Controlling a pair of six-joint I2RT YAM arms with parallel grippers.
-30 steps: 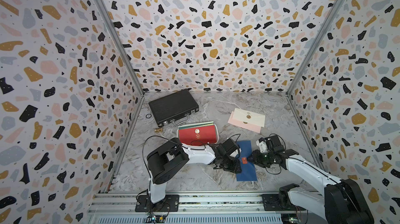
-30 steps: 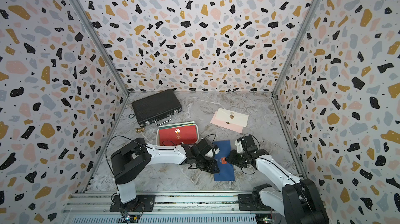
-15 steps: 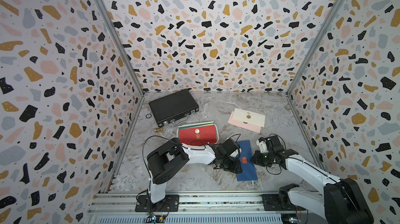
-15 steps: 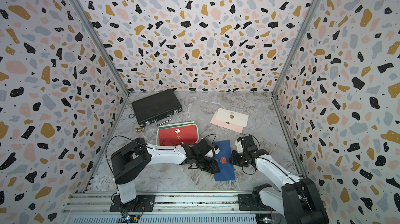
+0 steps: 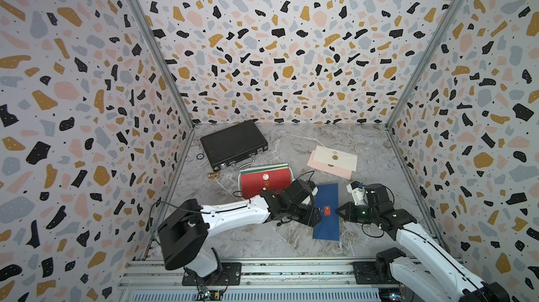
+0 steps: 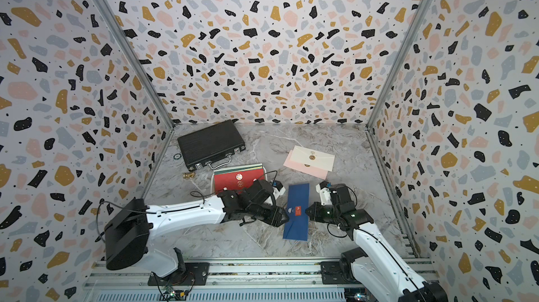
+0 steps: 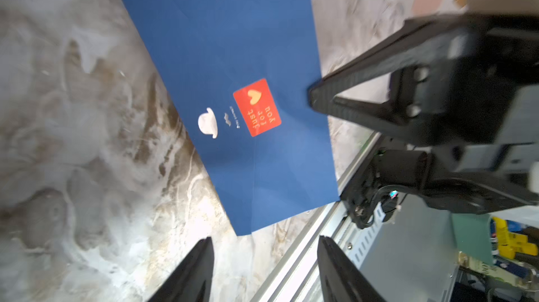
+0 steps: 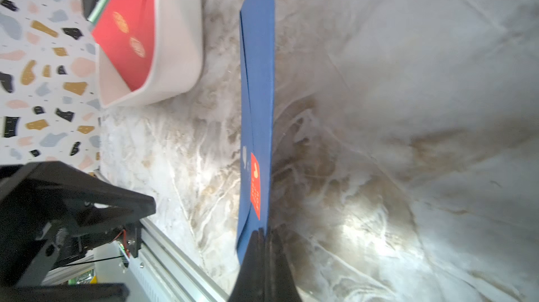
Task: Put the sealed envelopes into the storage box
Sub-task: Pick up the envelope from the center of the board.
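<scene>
1. We look down on a grey marble tabletop (image 5: 291, 145) closed in by speckled panels (image 5: 291, 52).
2. Behind the white box (image 8: 178, 46), toward its left, lies a closed black case (image 5: 233, 143).
3. Inside the box a red envelope (image 5: 264, 182) lies uppermost.
4. Just right of the box, the left gripper (image 7: 264, 240) hangs low, its fingers apart and holding nothing.
5. Right of the box, outside it, a blue envelope (image 5: 328, 195) is held tilted over the marble.
6. Farther right of the box, the right gripper (image 8: 263, 236) has its fingers pinched together on that envelope's long edge.
7. Behind and right of the box, a cream envelope (image 5: 335, 156) overlaps a pink envelope (image 5: 338, 172).
</scene>
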